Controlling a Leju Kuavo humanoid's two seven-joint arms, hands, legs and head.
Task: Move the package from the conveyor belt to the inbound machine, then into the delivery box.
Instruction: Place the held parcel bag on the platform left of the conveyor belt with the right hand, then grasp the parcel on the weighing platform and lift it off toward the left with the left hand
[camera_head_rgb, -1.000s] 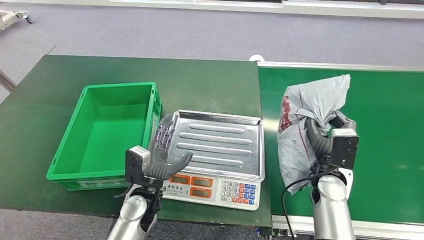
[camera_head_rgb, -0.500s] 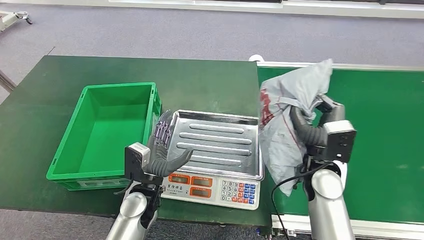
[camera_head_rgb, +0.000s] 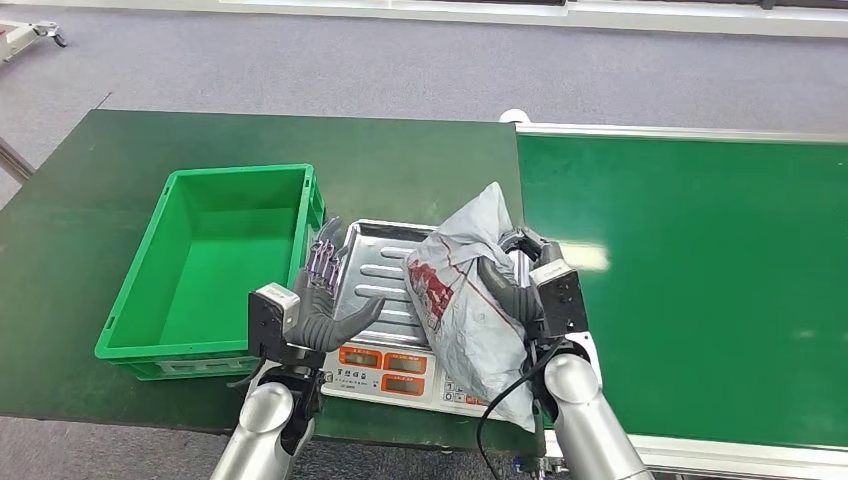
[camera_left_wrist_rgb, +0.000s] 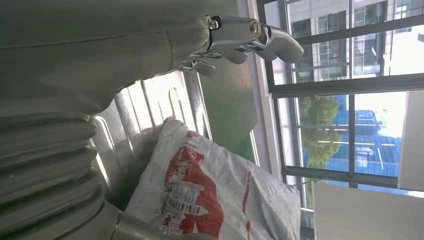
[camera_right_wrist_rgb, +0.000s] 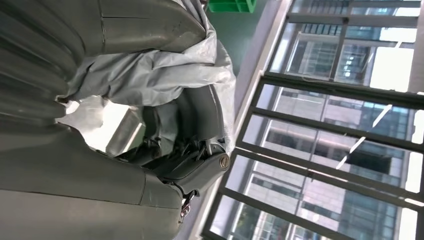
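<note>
- Package (camera_head_rgb: 468, 295): a grey plastic mailer bag with a red printed design, held over the right part of the scale tray (camera_head_rgb: 400, 262); its lower end hangs past the near right corner of the scale (camera_head_rgb: 420, 378). Whether it already touches the tray cannot be told from the head view.
- Right robot hand (camera_head_rgb: 515, 285): fingers wrapped around the bag's right side, gripping it; the right wrist view shows crumpled film (camera_right_wrist_rgb: 150, 75) bunched against the palm.
- Left robot hand (camera_head_rgb: 325, 300): holding nothing, fingers spread and pointing away, at the near left corner of the tray, just beside the green box (camera_head_rgb: 215, 265).
- Handling, as a judgement: the bag looks soft and light, folding and sagging under its own weight; the film is probably slippery, so a hold across the bulk of the contents should be safer than a pinch on a loose corner.
- Writing: the red print on the bag (camera_left_wrist_rgb: 192, 192) is a picture with marks too blurred to read; the scale's front panel carries displays and a keypad (camera_head_rgb: 478, 383), with lettering too small to read.
- Setting: the scale and box stand on the dark green surface (camera_head_rgb: 100, 200); the conveyor belt (camera_head_rgb: 700, 260) lies to the right.
</note>
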